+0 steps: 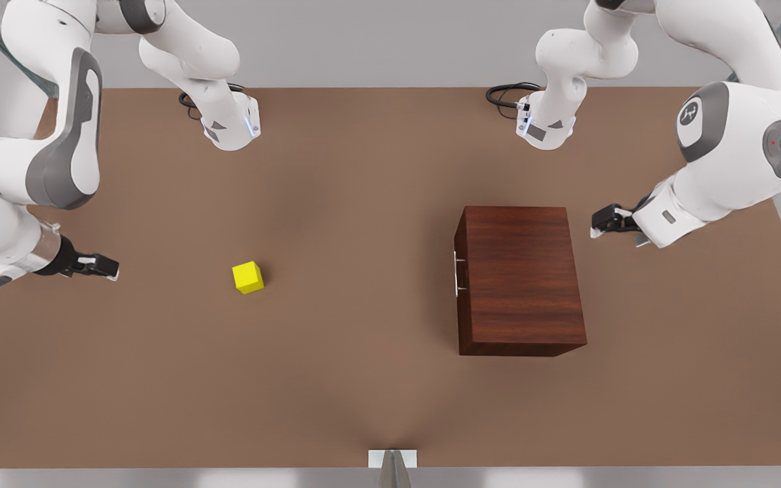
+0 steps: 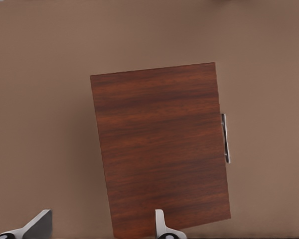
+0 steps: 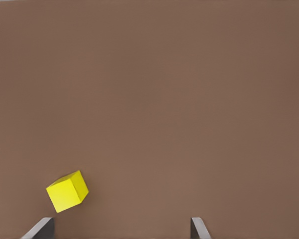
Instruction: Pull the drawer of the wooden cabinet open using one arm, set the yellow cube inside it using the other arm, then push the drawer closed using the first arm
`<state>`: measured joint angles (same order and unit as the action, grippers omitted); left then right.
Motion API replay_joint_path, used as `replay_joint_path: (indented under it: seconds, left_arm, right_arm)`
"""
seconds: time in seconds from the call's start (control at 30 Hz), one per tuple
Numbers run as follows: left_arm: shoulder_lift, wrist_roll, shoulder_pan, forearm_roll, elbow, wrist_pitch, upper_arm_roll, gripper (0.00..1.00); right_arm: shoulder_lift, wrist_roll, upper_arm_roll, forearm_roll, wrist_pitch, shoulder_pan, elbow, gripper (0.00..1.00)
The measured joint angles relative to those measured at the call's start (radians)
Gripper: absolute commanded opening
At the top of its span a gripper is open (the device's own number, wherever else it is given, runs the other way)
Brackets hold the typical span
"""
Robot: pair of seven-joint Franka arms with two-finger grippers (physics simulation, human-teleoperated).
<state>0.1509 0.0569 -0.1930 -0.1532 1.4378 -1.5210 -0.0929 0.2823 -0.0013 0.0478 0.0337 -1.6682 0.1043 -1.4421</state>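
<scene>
Start of task. The cabinet [image 1: 519, 278] sits on the table [image 1: 363, 393] at the front view's right, its drawer [image 1: 459, 271] flush and shut, the handle [image 1: 456, 272] facing the cube [image 1: 248, 277], which lies well apart on bare table. The left gripper [image 1: 604, 220] hangs behind the cabinet, jaws wide and empty — not yet round to the handle. The right gripper [image 1: 102, 266] waits near the cube, jaws wide. The drawer face is seen edge-on; its seam cannot be made out.

The yellow cube [image 1: 248, 277] is bright plain yellow. The wooden cabinet [image 1: 521, 278] has dark reddish-brown wood grain, its handle [image 1: 456, 273] is silver, the table [image 1: 336, 379] is plain brown.
</scene>
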Motion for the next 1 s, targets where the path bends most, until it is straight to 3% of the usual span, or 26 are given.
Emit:
replay_joint_path:
  seconds: [0.13,0.3,0.37,0.57,1.0]
  left_arm:
    - [0.028,0.007,-0.01,0.026,-0.036,-0.002,0.004,1.0]
    - [0.18,-0.09,-0.425,0.125,-0.09,-0.02,0.009,1.0]
    - [0.245,-0.157,-0.491,0.139,-0.096,-0.055,0.007,1.0]
    - [0.485,-0.382,-0.505,0.173,-0.242,-0.217,-0.003,1.0]
    - [0.539,-0.742,-0.552,0.358,-0.113,-0.353,-0.001,1.0]
  right_arm:
    - [0.043,0.0,0.001,-0.004,-0.019,-0.018,0.002,1.0]
    - [0.048,0.004,0.002,-0.005,-0.031,-0.018,0.002,1.0]
    - [0.046,0.029,0.002,-0.007,-0.033,-0.017,0.001,1.0]
    - [0.044,0.162,-0.004,-0.01,-0.035,-0.003,-0.009,1.0]
    - [0.075,0.683,-0.007,-0.011,-0.194,0.012,-0.021,1.0]
